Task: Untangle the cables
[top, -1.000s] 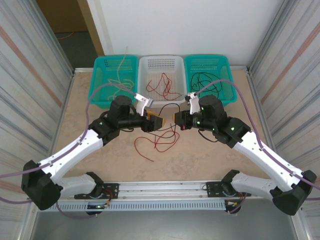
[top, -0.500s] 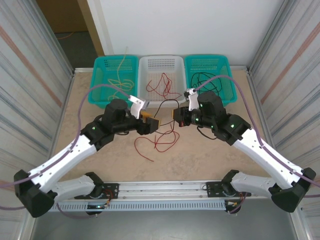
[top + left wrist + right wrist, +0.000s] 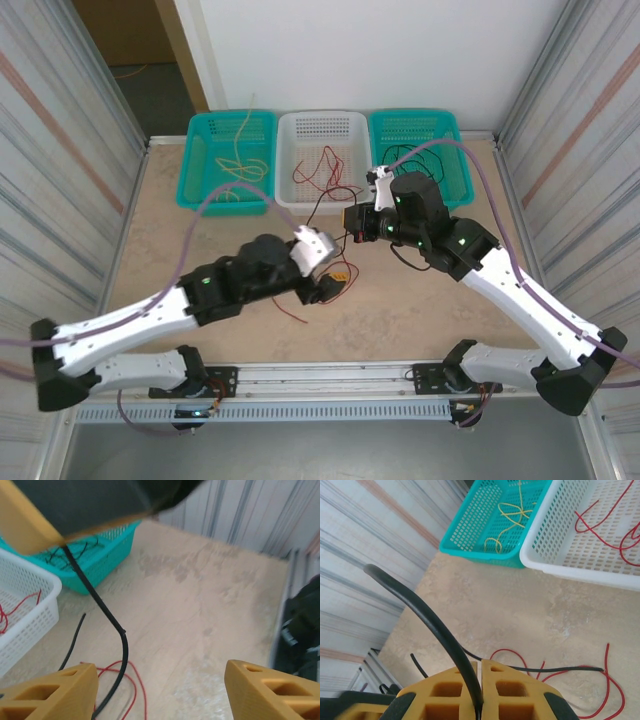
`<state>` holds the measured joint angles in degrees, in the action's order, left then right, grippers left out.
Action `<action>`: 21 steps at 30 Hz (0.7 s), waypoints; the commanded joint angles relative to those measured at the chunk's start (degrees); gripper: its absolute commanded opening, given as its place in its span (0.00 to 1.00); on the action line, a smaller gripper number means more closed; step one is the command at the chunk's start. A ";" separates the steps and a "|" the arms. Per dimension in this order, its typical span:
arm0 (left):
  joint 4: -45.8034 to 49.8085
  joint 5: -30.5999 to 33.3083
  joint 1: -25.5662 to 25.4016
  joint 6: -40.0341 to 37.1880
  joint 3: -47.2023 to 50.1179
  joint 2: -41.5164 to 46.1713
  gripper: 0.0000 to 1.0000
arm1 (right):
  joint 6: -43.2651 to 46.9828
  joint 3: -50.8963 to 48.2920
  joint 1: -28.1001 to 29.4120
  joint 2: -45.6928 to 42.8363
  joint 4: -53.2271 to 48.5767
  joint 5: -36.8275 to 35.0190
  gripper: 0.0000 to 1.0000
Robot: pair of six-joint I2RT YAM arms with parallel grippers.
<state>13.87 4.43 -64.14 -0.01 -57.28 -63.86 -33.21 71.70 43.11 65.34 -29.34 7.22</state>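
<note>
Nearby, red cable (image 3: 608,655) loose on table (image 3: 420,310) before white basket (image 3: 322,125).

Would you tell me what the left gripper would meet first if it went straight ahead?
Probably the black cable, hanging close ahead of the left gripper, beside one finger; otherwise the bare table. Depth is unclear.

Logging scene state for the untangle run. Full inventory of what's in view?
left teal basket: one, far edge, left
white basket: one, far edge, middle
right teal basket: one, far edge, right
yellow cables: few, left teal basket
red cables: several, white basket
black cables: several, right teal basket
loose red cable: at least one, mid-table
loose black cable: one, pinched
table: beige
left end effector: open
right end effector: shut on loose black cable
</note>
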 commanded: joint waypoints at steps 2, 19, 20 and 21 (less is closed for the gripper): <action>-0.35 4.67 -0.17 -5.25 -1.67 -3.30 0.68 | -1.77 2.21 0.11 -0.47 -0.89 0.17 0.04; -7.79 4.39 2.06 -3.33 4.96 -0.97 0.36 | -3.30 2.56 -0.12 -2.85 0.88 1.60 0.05; -8.23 4.16 2.22 -2.87 5.23 -0.85 0.34 | -3.43 2.67 -0.10 -2.91 1.16 1.82 0.05; -8.68 3.66 2.56 -2.50 5.28 -0.80 0.32 | -3.53 2.76 -0.11 -2.96 1.29 1.98 0.05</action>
<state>7.99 8.93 -62.39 -3.73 -52.75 -66.19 -35.35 72.20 43.11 63.70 -29.91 7.84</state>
